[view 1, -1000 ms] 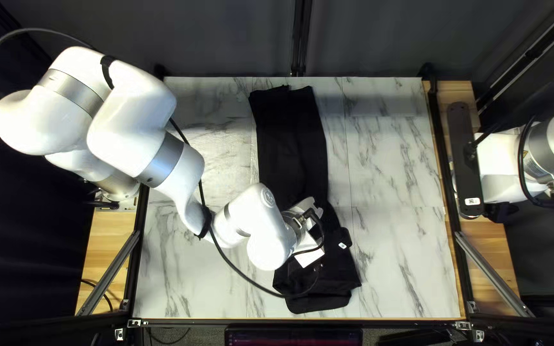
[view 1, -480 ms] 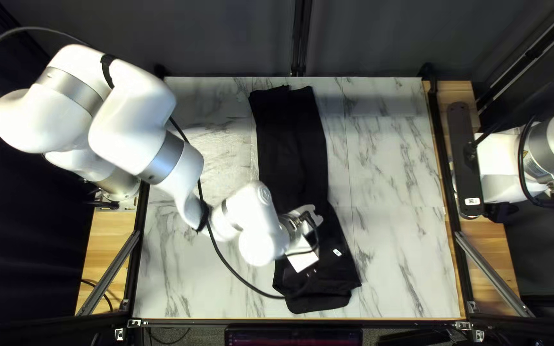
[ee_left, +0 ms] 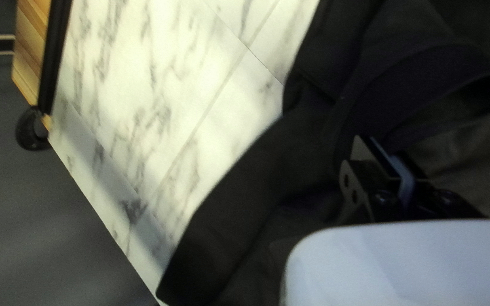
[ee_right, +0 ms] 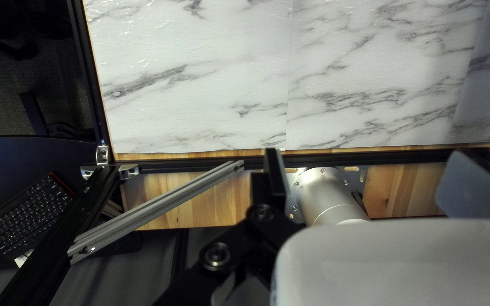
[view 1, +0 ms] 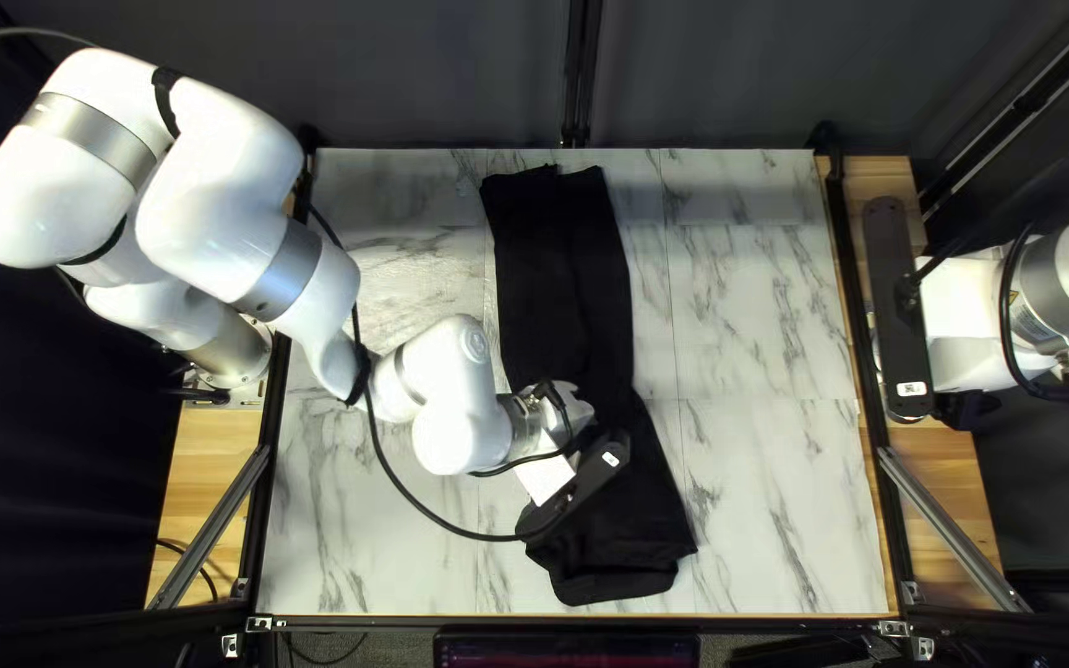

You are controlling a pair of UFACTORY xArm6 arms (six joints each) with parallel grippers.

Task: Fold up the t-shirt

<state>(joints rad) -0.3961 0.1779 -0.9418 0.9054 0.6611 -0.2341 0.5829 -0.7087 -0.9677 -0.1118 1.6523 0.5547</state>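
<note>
Left pincer [view 1: 549, 480] at black t-shirt [view 1: 566, 297].
I am watching but cannot tell its or the right pincer's [view 1: 965, 408] opening or hold.

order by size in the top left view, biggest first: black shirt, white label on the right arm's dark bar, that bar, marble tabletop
1. Marble tabletop
2. Black shirt
3. Dark bar
4. White label
</note>
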